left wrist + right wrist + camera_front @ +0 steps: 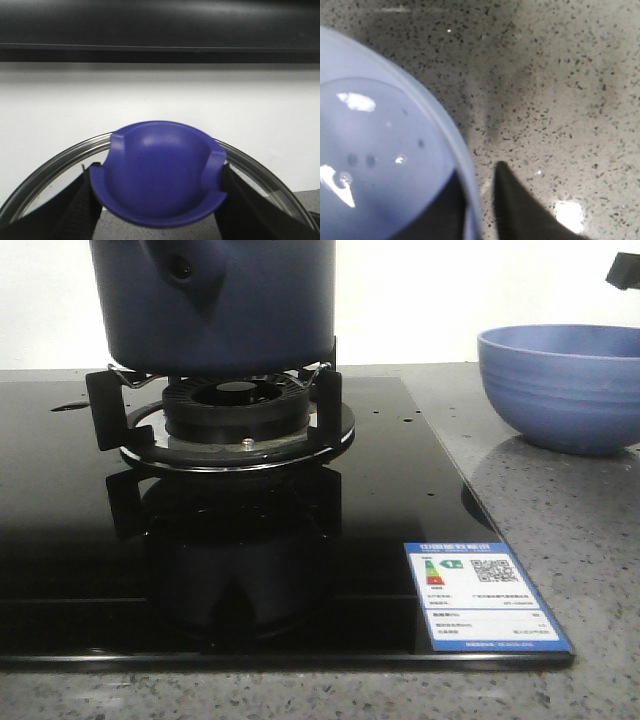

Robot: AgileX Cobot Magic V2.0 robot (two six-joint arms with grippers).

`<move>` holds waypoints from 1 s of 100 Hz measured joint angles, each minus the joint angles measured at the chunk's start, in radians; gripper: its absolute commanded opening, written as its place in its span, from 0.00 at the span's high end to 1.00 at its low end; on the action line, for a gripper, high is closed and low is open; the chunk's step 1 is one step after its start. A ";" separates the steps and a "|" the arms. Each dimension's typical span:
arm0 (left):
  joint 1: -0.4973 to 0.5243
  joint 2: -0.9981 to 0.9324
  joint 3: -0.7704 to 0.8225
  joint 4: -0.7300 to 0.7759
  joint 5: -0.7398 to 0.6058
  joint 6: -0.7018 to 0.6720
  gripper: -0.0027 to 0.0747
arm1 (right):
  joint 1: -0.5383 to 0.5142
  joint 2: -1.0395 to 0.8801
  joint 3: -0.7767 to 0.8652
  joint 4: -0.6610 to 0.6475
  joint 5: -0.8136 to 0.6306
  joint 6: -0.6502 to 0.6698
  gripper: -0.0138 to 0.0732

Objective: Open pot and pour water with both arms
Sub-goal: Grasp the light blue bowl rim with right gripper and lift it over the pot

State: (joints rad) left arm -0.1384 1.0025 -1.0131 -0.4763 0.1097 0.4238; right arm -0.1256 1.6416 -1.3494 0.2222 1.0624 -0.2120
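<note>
The dark navy pot point(215, 300) stands on the gas burner point(238, 405); its top is cut off by the front view's edge, and its side stub with a round hole point(182, 270) faces me. My left gripper point(160, 202) is shut on the blue knob point(160, 170) of a glass lid with a metal rim point(45, 175); speckled counter shows under the knob. My right gripper point(477, 175) is open and straddles the rim of the light-blue bowl point(380, 160), one finger inside and one finger point(515, 205) outside with a gap. Only a dark bit of the right gripper point(622, 270) shows in the front view.
The black glass hob point(60, 530) carries an energy label point(485, 595) at its front right corner. The light-blue bowl point(560, 385) stands on the grey speckled counter point(560, 510) to the right of the hob. A white wall runs behind.
</note>
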 measured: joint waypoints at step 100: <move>0.000 0.024 0.000 0.028 0.004 0.000 0.45 | 0.325 0.170 -0.800 0.035 0.211 0.084 0.89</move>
State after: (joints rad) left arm -0.1384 1.0266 -1.0131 -0.4482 0.1135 0.4238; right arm 0.1995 1.8121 -2.1491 0.2567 1.2734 -0.1282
